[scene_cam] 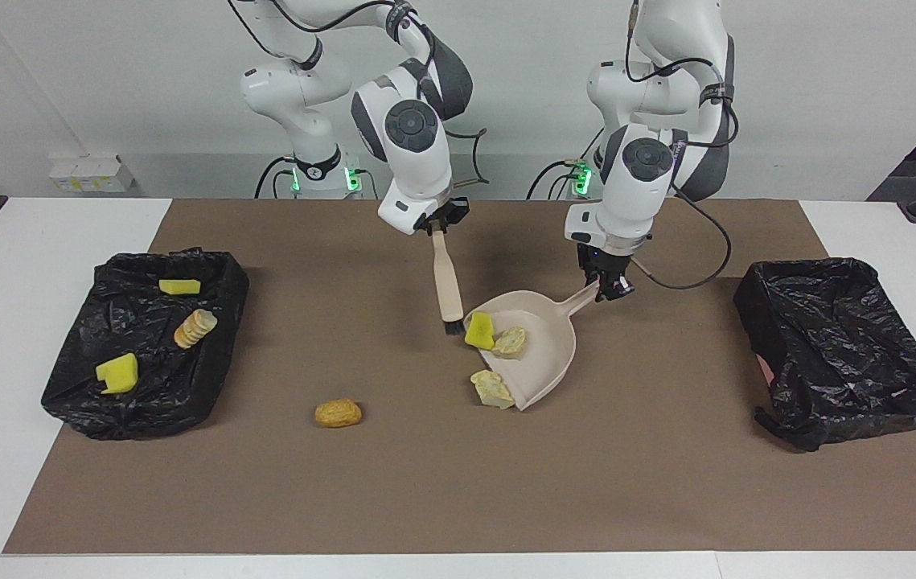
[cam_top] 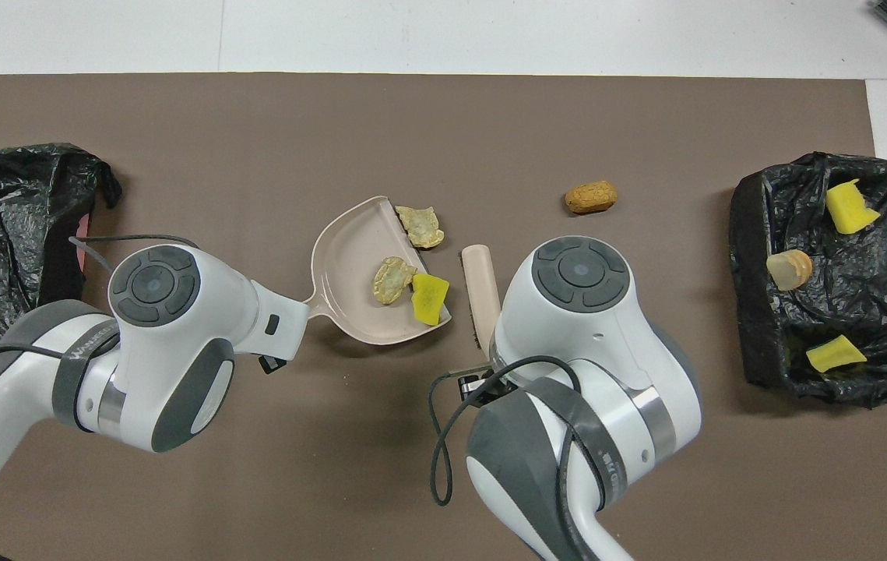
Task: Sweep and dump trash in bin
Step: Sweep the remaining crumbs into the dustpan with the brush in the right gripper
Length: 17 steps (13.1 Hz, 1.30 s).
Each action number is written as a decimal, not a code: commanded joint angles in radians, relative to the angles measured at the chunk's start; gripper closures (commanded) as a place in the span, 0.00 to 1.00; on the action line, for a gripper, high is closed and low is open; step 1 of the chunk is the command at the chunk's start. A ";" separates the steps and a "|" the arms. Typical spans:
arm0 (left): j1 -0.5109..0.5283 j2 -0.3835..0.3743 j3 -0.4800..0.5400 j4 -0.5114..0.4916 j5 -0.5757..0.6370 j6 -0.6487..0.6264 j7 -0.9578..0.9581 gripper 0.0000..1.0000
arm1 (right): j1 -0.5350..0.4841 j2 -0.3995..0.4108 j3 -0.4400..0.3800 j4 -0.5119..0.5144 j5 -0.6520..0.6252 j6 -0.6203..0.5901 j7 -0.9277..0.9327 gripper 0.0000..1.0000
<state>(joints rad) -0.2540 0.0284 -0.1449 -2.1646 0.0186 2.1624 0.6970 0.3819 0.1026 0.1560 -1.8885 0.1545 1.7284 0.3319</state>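
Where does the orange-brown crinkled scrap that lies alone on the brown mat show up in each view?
Facing view: orange-brown scrap lies low and left of centre, between the bin holding yellow sponges and the dustpan.
Overhead view: the scrap sits above centre and to the right, again between that bin and the dustpan.
Shared landmark: the dustpan, farther from the bin than the scrap in both views.

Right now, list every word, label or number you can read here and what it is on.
White lettering on the grey strap around the left arm: too blurred to read.
White lettering on the grey strap around the right arm: too blurred to read.
Yellow labels on the white box by the wall: too small to read.
Beige plastic dustpan, beige-handled brush: no text.
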 commanded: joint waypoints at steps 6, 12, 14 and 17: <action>-0.002 0.019 0.002 0.000 -0.022 0.045 -0.136 1.00 | -0.026 0.322 0.016 0.242 -0.225 0.003 -0.079 1.00; 0.001 0.016 0.004 -0.006 -0.022 0.034 -0.125 1.00 | 0.069 0.379 0.019 0.335 -0.217 0.055 -0.273 1.00; 0.001 0.016 0.004 -0.006 -0.022 0.036 -0.125 1.00 | 0.104 0.367 0.019 0.325 -0.217 0.053 -0.368 1.00; 0.001 0.016 0.004 -0.004 -0.022 0.037 -0.125 1.00 | 0.129 0.335 0.017 0.309 -0.220 0.024 -0.418 1.00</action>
<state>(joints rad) -0.2499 0.0502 -0.1446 -2.1660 0.0074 2.1861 0.5758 0.5184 0.4682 0.1705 -1.5607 -0.0531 1.7682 -0.0382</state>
